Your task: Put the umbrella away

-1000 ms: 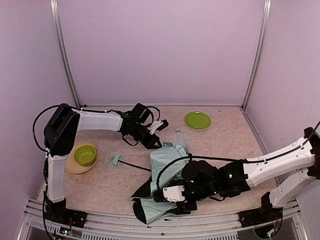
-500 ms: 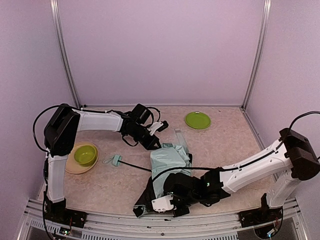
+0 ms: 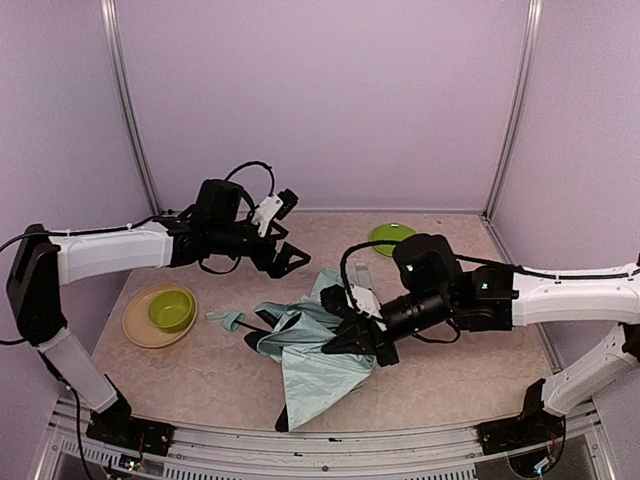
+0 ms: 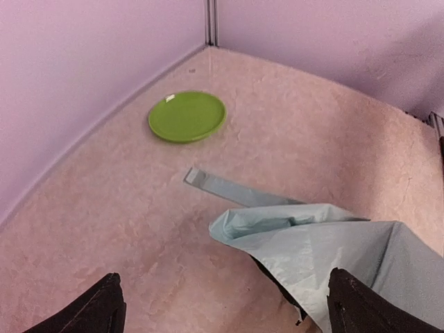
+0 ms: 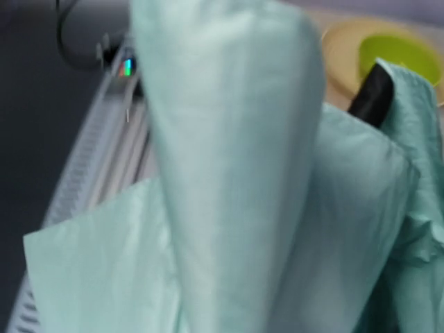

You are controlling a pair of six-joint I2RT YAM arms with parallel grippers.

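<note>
Mint fabric fills the view just in front of my right gripper (image 3: 362, 345). Its jaws are pressed tight on a fold of the umbrella (image 5: 229, 173), and the canopy (image 3: 310, 360) hangs off them in loose pleats above the table (image 4: 104, 229), with dark lining showing at the edges.

I judge the job well short of done. The canopy is collapsed but not gathered or wrapped, and nothing is stowed.

Out past my right fingertips lies the small mint handle (image 3: 232, 320). So the long axis runs roughly crosswise from my grip toward my left side, with the handle end pointing away from me.

My left gripper (image 4: 225, 309) hovers with its fingers spread wide and nothing between them. The canopy's edge is just below and ahead of it. Beyond that edge the closure strap (image 4: 222, 189) lies flat and unfastened. Farthest off, the green plate (image 4: 187, 116) sits near the corner.
</note>
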